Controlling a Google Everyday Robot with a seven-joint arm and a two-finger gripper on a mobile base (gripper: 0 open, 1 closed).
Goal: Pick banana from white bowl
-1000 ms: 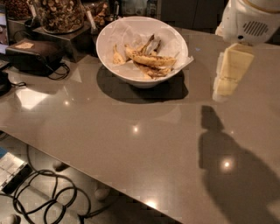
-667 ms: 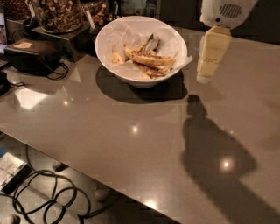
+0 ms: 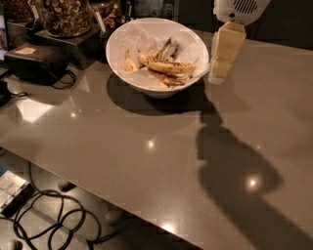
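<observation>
The white bowl (image 3: 119,62) stands at the back of the grey table, lined with crinkled white paper. The banana (image 3: 168,67), long, yellow and brown-speckled, lies across the bowl's right half. A short pale banana stub (image 3: 129,64) lies to its left, and dark peel-like pieces (image 3: 169,49) lie behind it. My gripper (image 3: 218,74) hangs down from the white arm head (image 3: 239,9) just outside the bowl's right rim, its cream fingers pointing down well above the tabletop. It holds nothing that I can see.
Glass jars of brown snacks (image 3: 63,14) stand on a dark stand at the back left, next to a black pouch with a cord (image 3: 36,61). Cables (image 3: 54,219) lie on the floor past the table's front edge. The arm's shadow (image 3: 230,166) falls across the table's right side.
The gripper has moved left and back, from well right of the bowl to right beside its right rim. The bowl and its contents have not moved.
</observation>
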